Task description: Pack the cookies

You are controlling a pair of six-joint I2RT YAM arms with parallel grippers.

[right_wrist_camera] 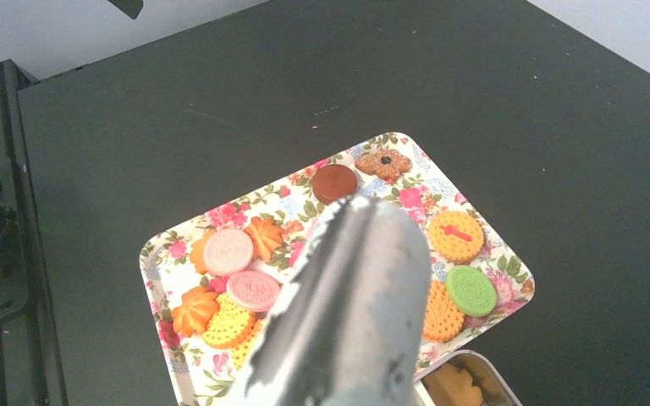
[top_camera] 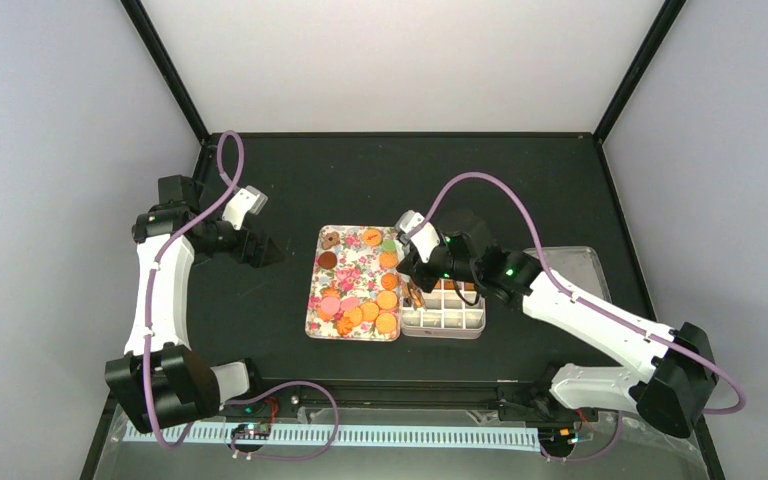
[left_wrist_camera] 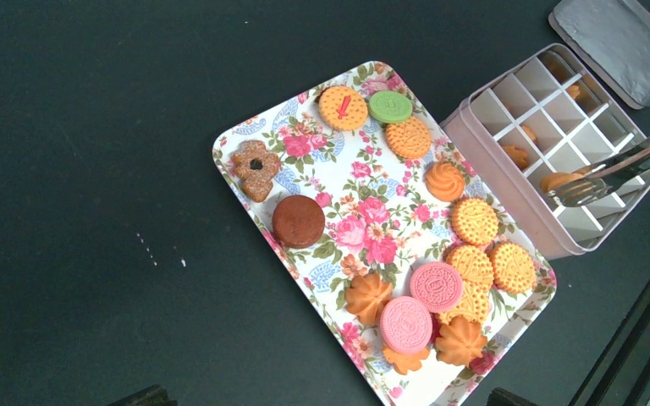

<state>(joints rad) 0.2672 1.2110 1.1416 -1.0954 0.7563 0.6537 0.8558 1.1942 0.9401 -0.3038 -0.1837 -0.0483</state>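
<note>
**Tongs hanging over the divided box while most cookies are lying on the tray**

Seen from the top camera, the flower-patterned rectangular tray [left_wrist_camera: 364, 216] is sitting mid-way across the black table [left_wrist_camera: 93, 127]. Most of the small round cookies [left_wrist_camera: 465, 271] are lying on it. The orange-golden and pink ones are crowding its 5 o'clock end. Two brown ones are lying toward 11 o'clock, and a green one is lying near 1 o'clock.

A pale pink box [left_wrist_camera: 508, 169] with a white grid of compartments is touching the tray's 3 o'clock edge. Its grey metal lid [left_wrist_camera: 618, 42] is lying open beyond it. A few orange cookies are sitting in separate compartments.

The right gripper [top_camera: 415, 262] is clamping the silver metal tongs [left_wrist_camera: 618, 165] between nearly closed jaws. The tong tips are hanging over a compartment right by an orange cookie, and whether they are pinching it cannot be told.

The left gripper [top_camera: 260, 248] is hovering at 9 o'clock of the tray, well apart from it. Its jaws are spread wide and holding nothing.
</note>
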